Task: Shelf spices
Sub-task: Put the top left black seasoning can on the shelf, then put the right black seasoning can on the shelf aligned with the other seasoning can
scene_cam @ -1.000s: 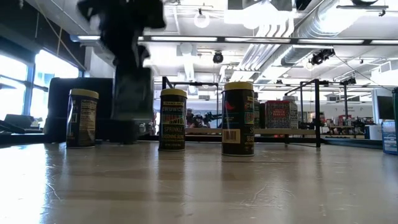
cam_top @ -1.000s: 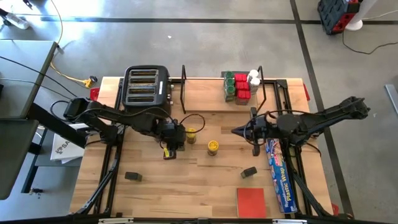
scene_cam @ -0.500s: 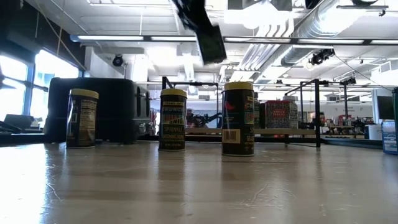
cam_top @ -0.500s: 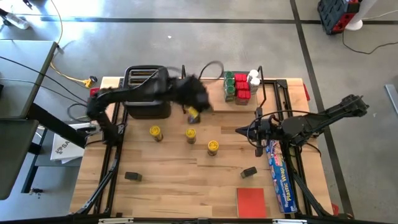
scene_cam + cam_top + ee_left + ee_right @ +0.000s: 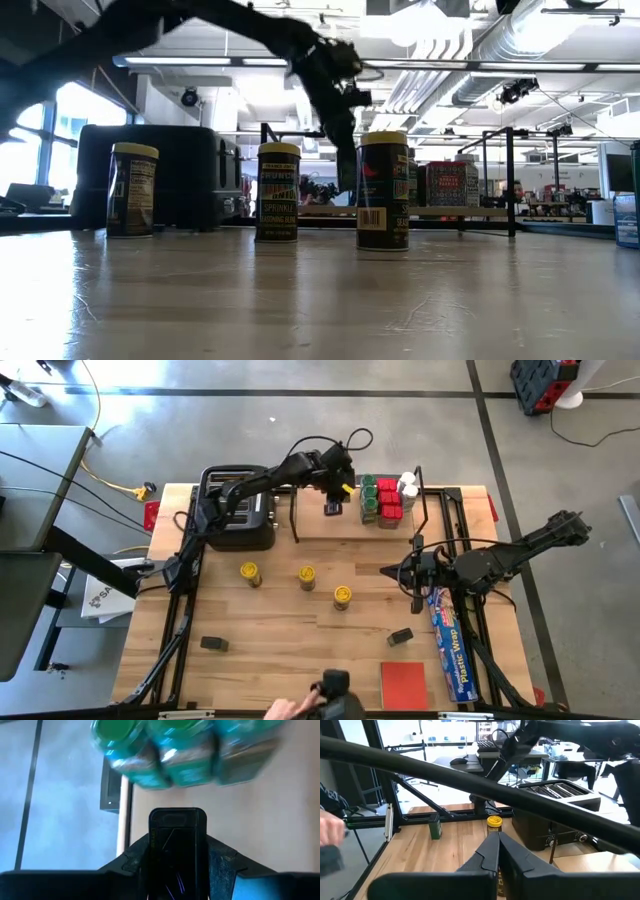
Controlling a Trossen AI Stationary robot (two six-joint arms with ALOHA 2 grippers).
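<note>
My left gripper (image 5: 332,498) reaches over the shelf (image 5: 340,525), a light-wood board in a black wire frame at the table's far side, and is shut on a black tin (image 5: 177,840). The tin is just left of the green-lidded jars (image 5: 175,750) that stand on the board with red tins (image 5: 390,500). Three yellow-lidded jars (image 5: 248,572) (image 5: 307,575) (image 5: 342,596) stand on the table. Two small dark tins (image 5: 213,644) (image 5: 401,636) lie nearer the front. My right gripper (image 5: 385,571) is shut and empty at mid-right above the table. My left gripper pinches the black tin by two opposite sides (image 5: 153,845) between its two fingers (image 5: 131,862). The fingers come slanting down from above, from the table's left. The tin is over the shelf board; I cannot tell whether it rests on it.
A black toaster (image 5: 235,510) stands left of the shelf under my left arm. A blue plastic-wrap box (image 5: 450,640) lies at the right, a flat red square (image 5: 404,685) at the near right. A person's hand (image 5: 290,708) holds a dark object (image 5: 335,688) at the near edge.
My left gripper has risen from the table's left middle with the black tin, swung toward the far edge and the right, and come down over the shelf beside the green-lidded jars. The leftmost yellow-lidded jar, hidden under it before, now shows. A person's hand has come in at the near edge.
</note>
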